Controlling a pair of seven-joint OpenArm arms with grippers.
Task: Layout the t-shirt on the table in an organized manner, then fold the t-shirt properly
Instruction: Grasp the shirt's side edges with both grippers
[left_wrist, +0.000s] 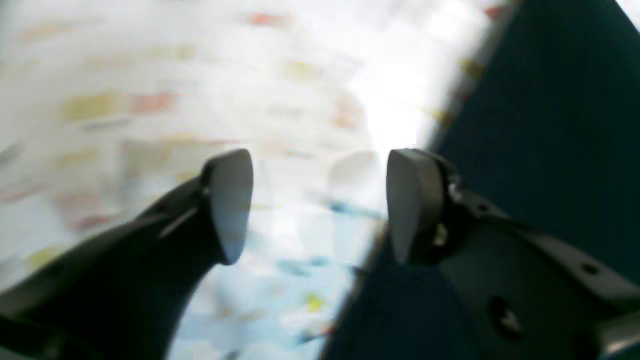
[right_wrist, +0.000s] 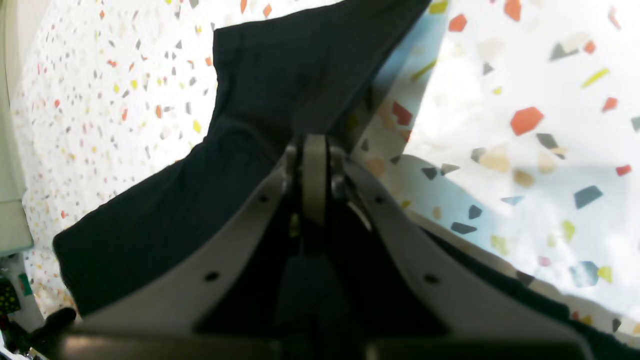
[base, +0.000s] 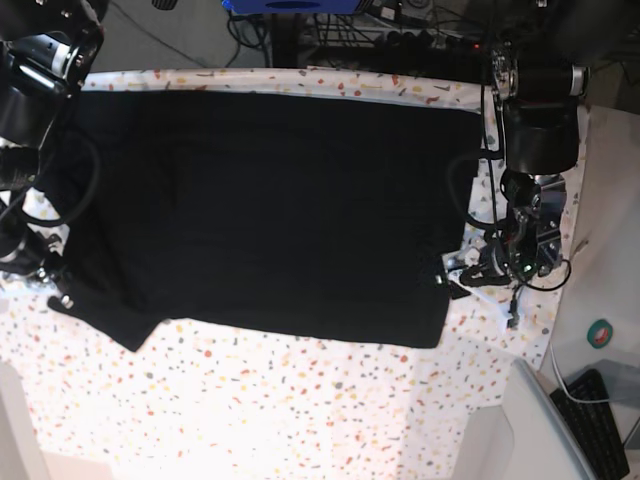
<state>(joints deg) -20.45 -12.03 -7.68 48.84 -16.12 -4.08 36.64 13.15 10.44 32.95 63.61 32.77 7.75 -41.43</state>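
Base view showed the t-shirt (base: 270, 210) spread plain-side up on the table (base: 300, 420). Left gripper (left_wrist: 317, 205) stood wide and empty beside its hem; right gripper (right_wrist: 314, 150) pinched the opposite edge. Risk: a one-sided pull would skew the cloth.

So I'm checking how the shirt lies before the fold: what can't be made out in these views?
- Left wrist view: motion blur smears the table and t-shirt edge beside the open left gripper.
- Right wrist view: the shut right gripper covers the cloth it pinches.
- Base view: the shirt's far left edge sits behind the right arm; any print is unseen, only plain black faces up.
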